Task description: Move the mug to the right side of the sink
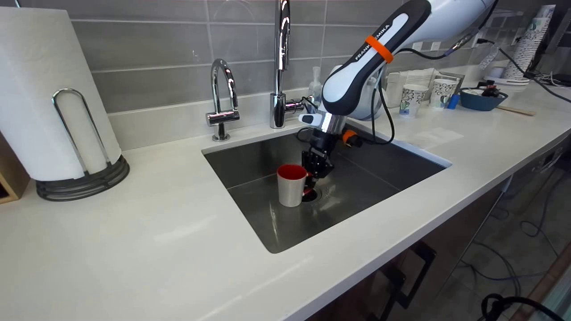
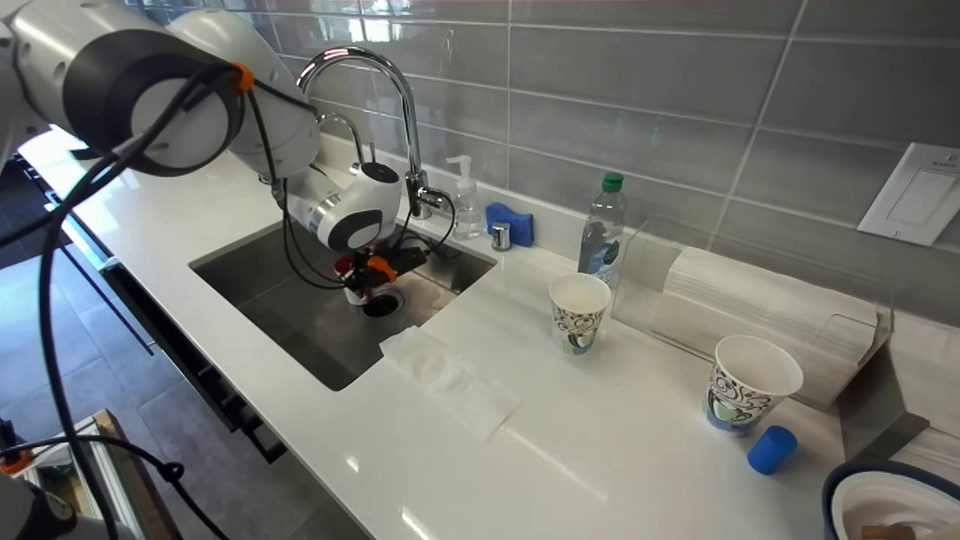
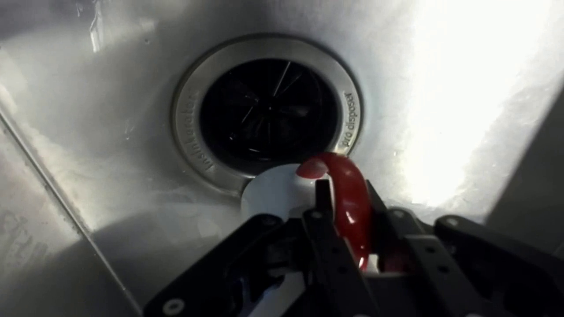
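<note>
The mug [image 1: 291, 189], white outside with a red inside, is upright in the grey steel sink [image 1: 279, 225], beside the drain [image 1: 311, 195]. I cannot tell if its base touches the sink floor. In an exterior view the mug [image 2: 354, 295] is partly hidden by the arm. In the wrist view its white wall [image 3: 273, 191] and red handle [image 3: 351, 198] show close to the drain [image 3: 269, 110]. My gripper [image 3: 346, 187] has a finger against each side of the handle and is shut on it. The gripper points down into the sink in both exterior views [image 1: 308, 180] [image 2: 366, 281].
A tall faucet [image 1: 277, 107] and a small tap [image 1: 220, 118] stand behind the sink. A paper towel holder [image 1: 73, 133] is at one end. Paper cups [image 2: 579, 311], a dish soap bottle [image 2: 602, 232], a blue sponge [image 2: 511, 223] and a paper towel [image 2: 450, 382] are on the counter.
</note>
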You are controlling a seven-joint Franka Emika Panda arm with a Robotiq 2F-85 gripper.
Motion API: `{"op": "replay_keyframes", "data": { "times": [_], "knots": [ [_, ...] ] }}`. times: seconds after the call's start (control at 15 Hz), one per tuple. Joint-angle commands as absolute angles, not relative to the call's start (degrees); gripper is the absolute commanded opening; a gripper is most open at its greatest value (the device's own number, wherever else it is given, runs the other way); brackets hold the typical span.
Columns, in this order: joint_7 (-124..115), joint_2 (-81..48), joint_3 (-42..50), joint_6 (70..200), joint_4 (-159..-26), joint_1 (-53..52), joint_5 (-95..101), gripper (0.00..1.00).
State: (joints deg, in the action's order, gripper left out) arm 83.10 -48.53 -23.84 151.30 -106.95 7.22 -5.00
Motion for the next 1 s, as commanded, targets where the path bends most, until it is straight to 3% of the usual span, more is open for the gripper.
{"op": "replay_keyframes", "data": {
  "times": [0.0,0.6,0.67,0.73,0.93],
  "knots": [
    [82.85,-48.83,-23.82,150.19,-106.09,5.83,-4.78,0.05],
    [81.96,-48.90,-22.93,150.01,-105.05,2.36,-3.88,0.05],
    [81.73,-48.73,-22.74,149.87,-105.10,2.20,-3.93,0.45],
    [80.70,-48.23,-21.89,149.94,-105.36,1.53,-3.68,0.46],
    [77.80,-47.10,-19.67,149.79,-105.96,-0.25,-2.81,0.65]
  ]
}}
